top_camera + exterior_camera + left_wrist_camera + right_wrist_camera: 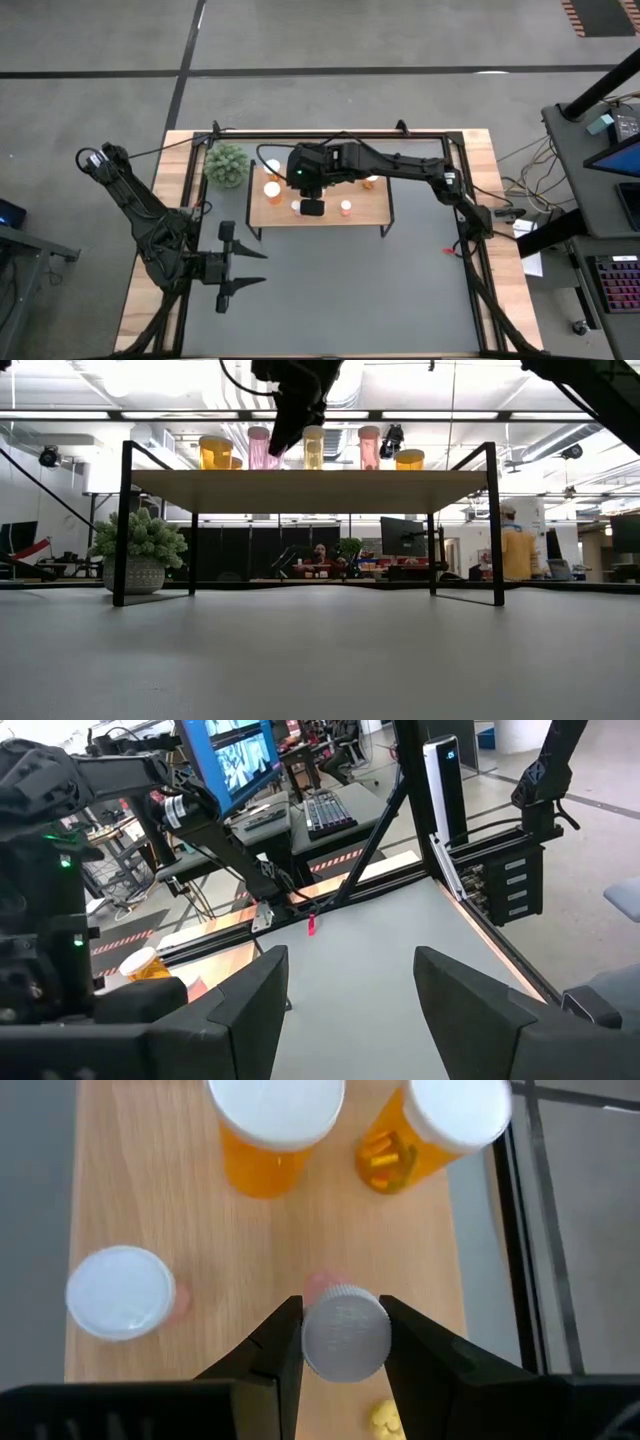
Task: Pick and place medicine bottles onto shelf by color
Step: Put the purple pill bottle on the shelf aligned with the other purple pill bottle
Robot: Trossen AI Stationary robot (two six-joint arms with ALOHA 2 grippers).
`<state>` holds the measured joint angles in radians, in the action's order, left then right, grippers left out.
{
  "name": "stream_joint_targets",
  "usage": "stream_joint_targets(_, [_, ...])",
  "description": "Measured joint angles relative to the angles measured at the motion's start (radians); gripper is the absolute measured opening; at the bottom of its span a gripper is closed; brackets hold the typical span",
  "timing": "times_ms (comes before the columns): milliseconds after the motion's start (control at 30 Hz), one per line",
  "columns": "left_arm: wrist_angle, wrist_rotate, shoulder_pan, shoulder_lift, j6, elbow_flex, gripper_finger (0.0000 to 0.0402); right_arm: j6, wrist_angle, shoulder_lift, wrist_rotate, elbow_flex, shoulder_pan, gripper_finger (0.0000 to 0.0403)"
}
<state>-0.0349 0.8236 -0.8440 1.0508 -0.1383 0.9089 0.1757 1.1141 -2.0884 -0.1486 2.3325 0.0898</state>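
While the left gripper (262,268) waits open over the table (350,290), the right gripper (344,1342) clasps a pink bottle (345,1333).
It stands on the shelf (200,1230) beside two orange bottles (272,1135).

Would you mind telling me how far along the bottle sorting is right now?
Done: several bottles already stand on the shelf, including two orange ones and a pink one. In hand: the right pincer is shut on a white-capped pink bottle just above the shelf, not yet released. The left pincer waits open over the table. No bottles show on the table, so little seems left.
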Motion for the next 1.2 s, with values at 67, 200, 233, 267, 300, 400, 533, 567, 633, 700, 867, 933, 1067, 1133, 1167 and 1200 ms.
stream_joint_targets(67, [0.0, 0.0, 0.0, 0.0, 0.0, 0.0, 0.0201, 0.0, 0.011, -0.003, 0.001, 0.0, 0.0, 0.0107])
stream_joint_targets(200, [0.0, 0.0, 0.0, 0.0, 0.0, 0.0, 0.0201, -0.001, 0.011, -0.003, 0.002, 0.0, 0.0, 0.0107])
stream_joint_targets(233, [0.0, 0.0, 0.0, 0.0, 0.0, 0.0, 0.0201, -0.001, 0.012, -0.003, 0.008, 0.0, 0.0, 0.0107])
stream_joint_targets(267, [0.0, 0.0, 0.0, 0.0, 0.0, 0.0, 0.0201, -0.001, 0.011, -0.003, 0.018, 0.0, 0.0, 0.0107])
stream_joint_targets(300, [0.0, 0.0, 0.0, 0.0, 0.0, 0.0, 0.0201, -0.003, 0.011, -0.003, 0.027, 0.0, 0.0, 0.0107])
stream_joint_targets(400, [0.0, 0.0, 0.0, 0.0, 0.0, 0.0, 0.0201, -0.008, 0.012, -0.003, 0.029, 0.0, 0.0, 0.0112])
stream_joint_targets(533, [0.0, 0.0, 0.0, 0.0, 0.0, 0.0, 0.0201, -0.01, 0.013, -0.003, 0.029, 0.0, 0.0, 0.0119])
stream_joint_targets(567, [0.0, 0.0, 0.0, 0.0, 0.0, 0.0, 0.0201, -0.011, 0.011, -0.003, 0.028, 0.0, 0.0, 0.012])
stream_joint_targets(633, [0.0, 0.0, 0.0, 0.0, 0.0, 0.0, 0.0201, -0.011, 0.01, -0.003, 0.028, 0.0, 0.0, 0.0121])
stream_joint_targets(700, [0.0, 0.0, 0.0, 0.0, 0.0, 0.0, 0.0201, -0.013, 0.01, -0.003, 0.028, 0.0, 0.0, 0.0121])
stream_joint_targets(867, [0.0, 0.0, 0.0, 0.0, 0.0, 0.0, 0.0201, -0.026, 0.01, -0.003, 0.028, -0.001, 0.0, 0.0122])
stream_joint_targets(933, [0.0, 0.0, 0.0, 0.0, 0.0, 0.0, 0.0201, -0.026, 0.011, -0.003, 0.027, -0.001, 0.0, 0.0123])
stream_joint_targets(1067, [0.0, 0.0, 0.0, 0.0, 0.0, 0.0, 0.0201, -0.018, 0.01, -0.003, 0.027, -0.003, 0.0, 0.0123])
stream_joint_targets(1133, [0.0, 0.0, 0.0, 0.0, 0.0, 0.0, 0.0201, -0.005, 0.011, -0.003, 0.027, -0.006, -0.001, 0.0122])
stream_joint_targets(1167, [0.0, 0.0, 0.0, 0.0, 0.0, 0.0, 0.0201, -0.007, 0.011, -0.003, 0.027, -0.007, -0.001, 0.012])
stream_joint_targets(1200, [0.0, 0.0, 0.0, 0.0, 0.0, 0.0, 0.0201, -0.009, 0.01, -0.003, 0.027, -0.009, -0.001, 0.0119])
